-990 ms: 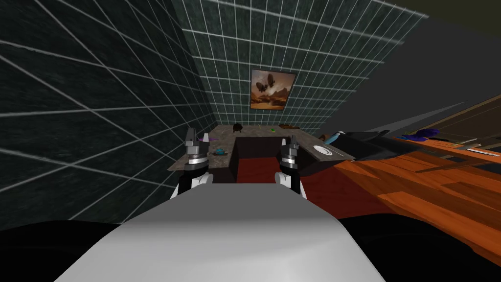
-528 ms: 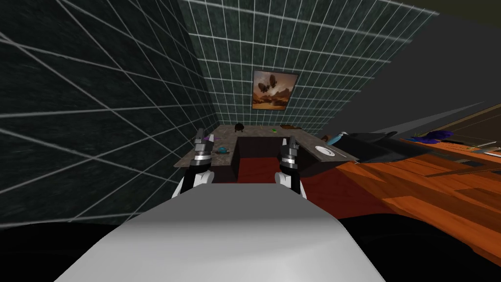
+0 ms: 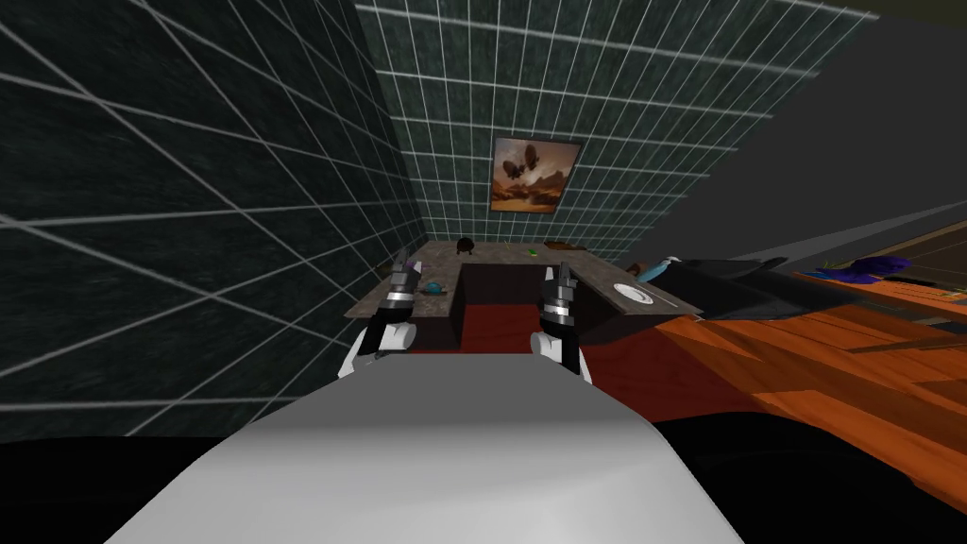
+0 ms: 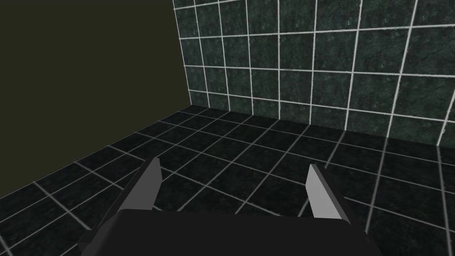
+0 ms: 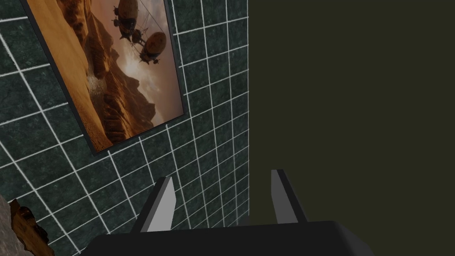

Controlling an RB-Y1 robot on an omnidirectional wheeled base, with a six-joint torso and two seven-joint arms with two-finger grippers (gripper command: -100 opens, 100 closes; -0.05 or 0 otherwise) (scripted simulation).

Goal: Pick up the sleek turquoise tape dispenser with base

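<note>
Both forearms were seen raised ahead of the chest. The left gripper (image 3: pixel 403 264) was held over the near part of the tabletop's (image 3: pixel 496 250) left wing, forearm slanted slightly inward. In the left wrist view its fingers (image 4: pixel 149 184) were spread wide, with nothing between them. The right gripper (image 3: pixel 562 275) was held by the inner edge of the right wing, forearm near straight. Its fingers (image 5: pixel 163 203) were likewise parted and empty.

The tabletop was noted as grey and U-shaped, with a dark recess between its two wings and red floor (image 3: pixel 500 316) showing in it. The left wing's outer edge was set close along a dark tiled wall (image 3: pixel 189 217), so little room was left on that side. Its inner edge was open to the recess.

The turquoise tape dispenser (image 3: pixel 433 287) was found on the left wing near the inner edge, just beside the left gripper. Whether they touched could not be told.

Counted:
- one dispenser
- one white plate (image 3: pixel 631 294), near the right wing's outer edge
- one dark rounded thing (image 3: pixel 464 246) on the far strip
- one small green thing (image 3: pixel 532 252) on the far strip
</note>
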